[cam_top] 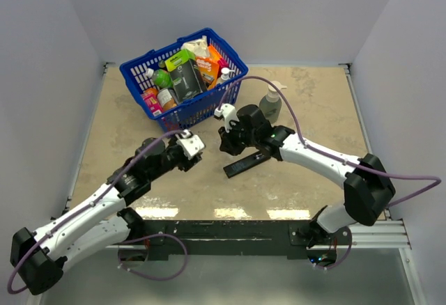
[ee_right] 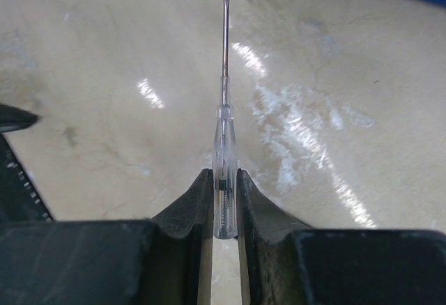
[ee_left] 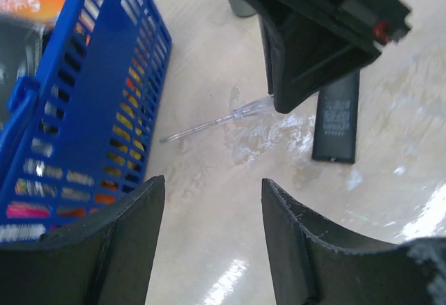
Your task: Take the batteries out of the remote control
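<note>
A beige surface point(cam_top: 327, 110) seen from above, with two robot arms reaching in from its near edge. The remote control point(cam_top: 247, 161), a slim black bar, lies flat and slanted near the middle of the surface, just in front of a blue shopping basket point(cam_top: 198, 112) full of groceries that stands toward the far left corner. A clear pump bottle point(cam_top: 272, 101) stands beside the basket's right end. The right jaws are closed on the clear plastic handle of a small flat-blade screwdriver point(ee_right: 224, 138), its metal shaft pointing straight out ahead of them and held above the surface, just beside the remote's near, left end. The left jaws stand open and hold nothing, hovering to the left of the remote and facing it. The batteries cannot be seen in any view. The remote's upper face shows small printed text, but whether its battery cover is on cannot be told. The step in hand looks like the opening one: tool ready, the compartment not yet worked. The next move probably calls for passing the screwdriver to the left jaws. The left jaws would likely need to close on the screwdriver to take it over.
</note>
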Tool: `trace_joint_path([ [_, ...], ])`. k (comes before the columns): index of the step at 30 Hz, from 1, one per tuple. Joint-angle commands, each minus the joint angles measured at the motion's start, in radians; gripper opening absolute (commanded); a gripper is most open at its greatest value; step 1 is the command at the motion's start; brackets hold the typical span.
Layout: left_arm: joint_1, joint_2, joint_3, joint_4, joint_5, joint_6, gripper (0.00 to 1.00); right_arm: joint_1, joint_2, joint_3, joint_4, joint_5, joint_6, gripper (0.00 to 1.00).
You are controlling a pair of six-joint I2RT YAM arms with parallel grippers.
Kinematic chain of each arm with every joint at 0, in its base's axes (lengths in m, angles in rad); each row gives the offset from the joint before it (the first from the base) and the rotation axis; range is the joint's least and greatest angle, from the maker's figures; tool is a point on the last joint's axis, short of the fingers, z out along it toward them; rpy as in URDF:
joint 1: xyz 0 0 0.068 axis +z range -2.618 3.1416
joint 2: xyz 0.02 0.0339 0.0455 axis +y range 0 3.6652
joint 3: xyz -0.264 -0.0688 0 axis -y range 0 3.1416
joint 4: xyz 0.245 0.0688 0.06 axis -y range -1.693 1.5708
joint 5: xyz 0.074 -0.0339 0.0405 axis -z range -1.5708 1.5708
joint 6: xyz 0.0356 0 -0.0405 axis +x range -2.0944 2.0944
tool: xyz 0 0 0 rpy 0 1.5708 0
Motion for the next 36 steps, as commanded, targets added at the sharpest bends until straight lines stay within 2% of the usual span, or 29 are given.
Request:
trace_joint_path([
  [1, -0.113, 0.019, -0.035, 0.128, -0.032, 0.345, 0.62, -0.006, -0.071, 0.023, -0.116, -0.145, 0.064, 0.0],
  [3, -0.136, 0.045, -0.054, 0.174, -0.054, 0.418, 0.62, -0.006, -0.102, 0.015, -0.115, -0.208, 0.079, 0.0],
  [12, -0.148, 0.087, -0.069, 0.248, 0.018, 0.505, 0.61, -0.006, -0.151, 0.0, -0.115, -0.251, 0.102, 0.0],
  [18, -0.15, 0.108, -0.054, 0.209, 0.093, 0.532, 0.6, -0.006, -0.183, 0.009, -0.133, -0.234, 0.113, 0.0],
  [27, -0.15, 0.142, -0.057, 0.266, 0.101, 0.523, 0.59, -0.005, -0.202, 0.008, -0.139, -0.28, 0.121, 0.0],
  [36, -0.157, 0.171, -0.057, 0.303, 0.171, 0.476, 0.42, -0.005, -0.218, 0.02, -0.142, -0.273, 0.139, 0.0],
])
